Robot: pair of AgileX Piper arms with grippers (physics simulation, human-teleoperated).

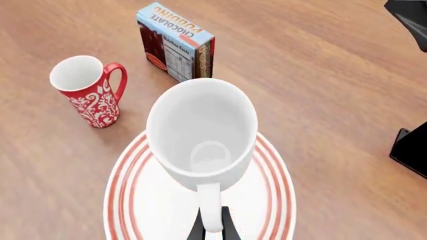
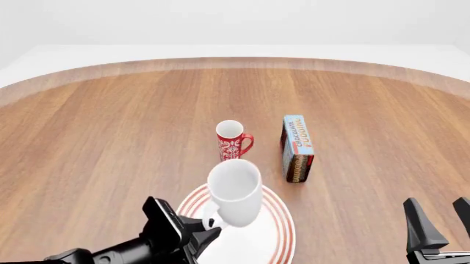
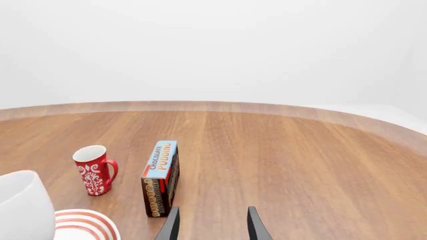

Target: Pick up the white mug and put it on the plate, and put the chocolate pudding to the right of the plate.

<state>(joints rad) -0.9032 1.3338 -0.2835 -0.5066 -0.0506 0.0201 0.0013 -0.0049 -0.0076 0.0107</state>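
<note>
Left gripper [image 1: 212, 231] pinching the white mug [image 2: 235, 191] by its handle, fingers [image 1: 229, 227] closed on either side of the loop. Holding the mug over the plate [image 2: 283, 231], body tilted so the open mouth is facing up and forward; whether its base is touching the plate cannot be told. Showing in the left wrist view an empty white interior and the handle [image 1: 209, 206] running down toward the fingertips.

Plate lying flat on the wooden table [image 2: 110, 137] at the near edge, red rings showing on both sides of the mug.

Pudding [image 2: 298, 147] standing on a long edge beyond the plate and to its right, apart from the rim, blue lettered face turned up, dark end panel facing the camera. Sitting just right of the red mug [image 2: 233, 139], with a gap between them. Red mug standing upright past the plate, handle pointing toward the pudding.

Right gripper [image 3: 211, 224] hanging low at the near right, well apart from the pudding and the plate, holding nothing. Fingers [image 2: 419, 228] spread apart with bare table between them, pointing forward at bare table to the right of the pudding in the right wrist view.
</note>
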